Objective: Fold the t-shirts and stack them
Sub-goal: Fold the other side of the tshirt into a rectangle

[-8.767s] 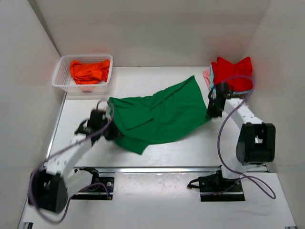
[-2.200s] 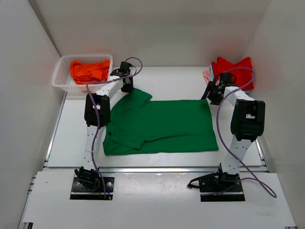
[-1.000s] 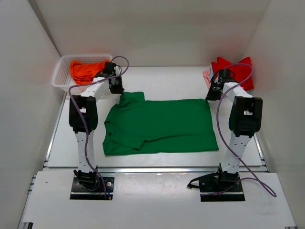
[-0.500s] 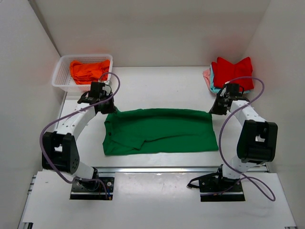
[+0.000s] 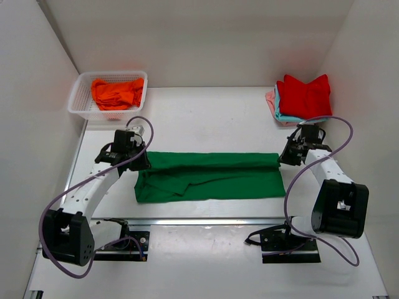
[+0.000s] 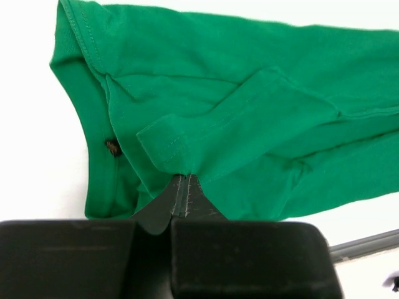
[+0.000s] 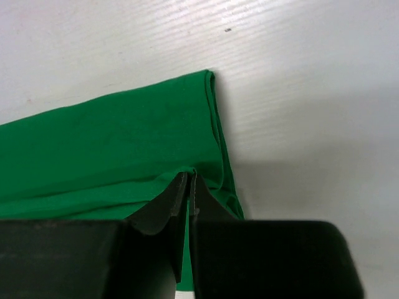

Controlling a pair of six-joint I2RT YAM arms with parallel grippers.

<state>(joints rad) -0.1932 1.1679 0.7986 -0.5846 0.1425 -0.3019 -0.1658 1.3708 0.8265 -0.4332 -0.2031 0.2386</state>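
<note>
- Cloth of the green t-shirt (image 5: 209,176) lies as a long, narrow folded band across the desk (image 5: 206,118), nearer the front edge than the back.
- Left end effector (image 6: 185,177) is pinched closed on a sleeve hem at the band's left end.
- Right end effector (image 7: 189,176) is clamped tight on the shirt's edge at the right end.
- Red t-shirt (image 5: 304,94) tops a pile over a light blue t-shirt (image 5: 278,114) and a pink t-shirt (image 5: 270,98) at the far right corner.
- Orange t-shirt (image 5: 115,91) sits in the white basket (image 5: 78,93) at the far left corner.
</note>
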